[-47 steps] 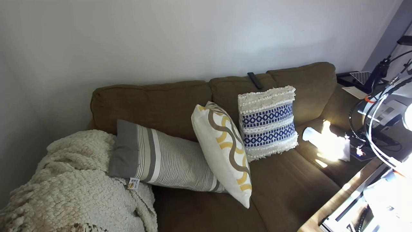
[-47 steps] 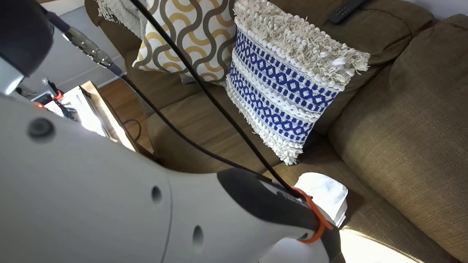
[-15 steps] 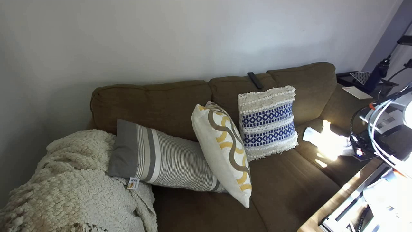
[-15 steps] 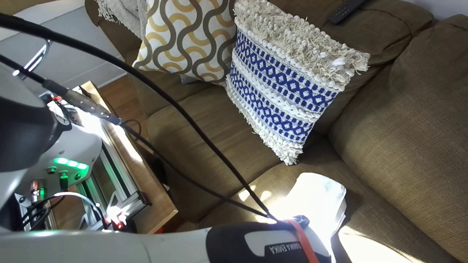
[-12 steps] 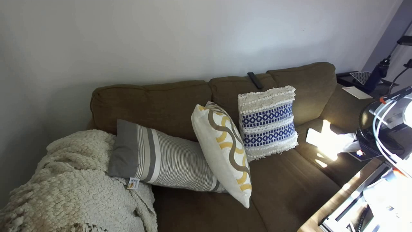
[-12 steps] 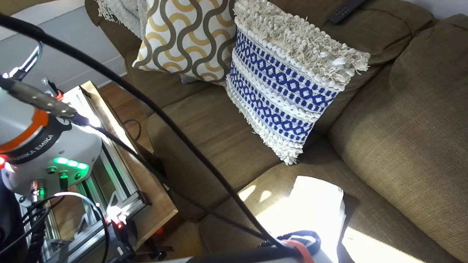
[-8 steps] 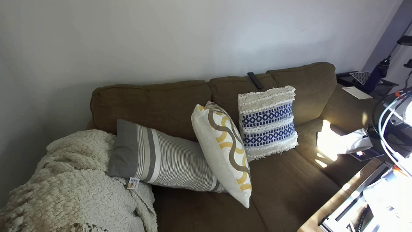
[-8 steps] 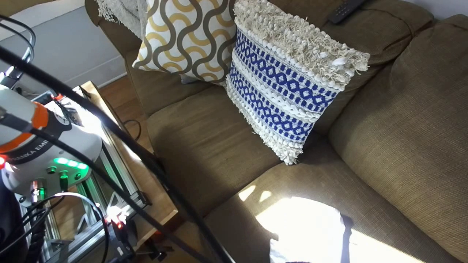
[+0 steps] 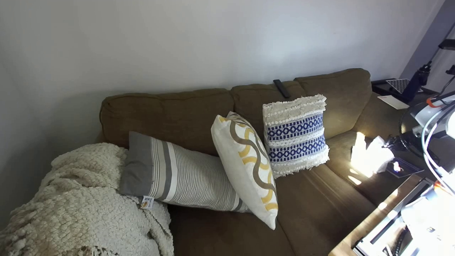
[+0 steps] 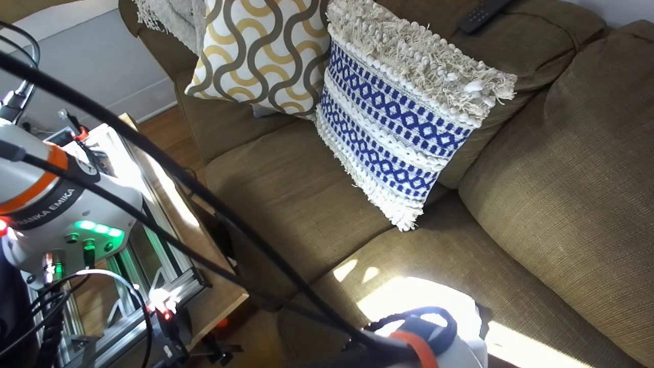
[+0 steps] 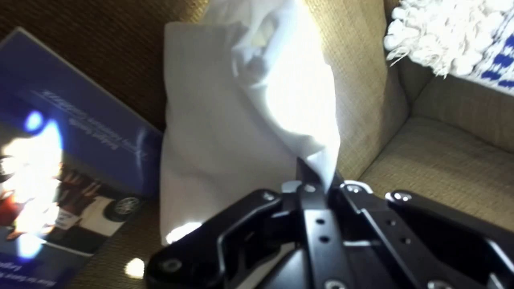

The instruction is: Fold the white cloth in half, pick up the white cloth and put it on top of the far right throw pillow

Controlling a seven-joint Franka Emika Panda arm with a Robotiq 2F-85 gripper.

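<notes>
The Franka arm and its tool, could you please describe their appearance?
The Franka arm is white and rounded, with an orange ring, a black band lettered FRANKA EMIKA, green lights and an orange strap. Two cables, one thicker, look black in an exterior view. The tool is mostly black, with hinged linkages and silvery fasteners.

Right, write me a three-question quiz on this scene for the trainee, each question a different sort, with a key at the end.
1. Multiple choice: what is the gripper pinching? A) the booklet; B) the white cloth; C) the chunky blanket.
2. True or false: the remote lies on top of the sofa back.
3. Fill in the blank: in an exterior view, the wavy-patterned pillow sits between the blue-and-white pillow and the ____.

Key: 1, B; 2, true; 3, striped pillow.
</notes>
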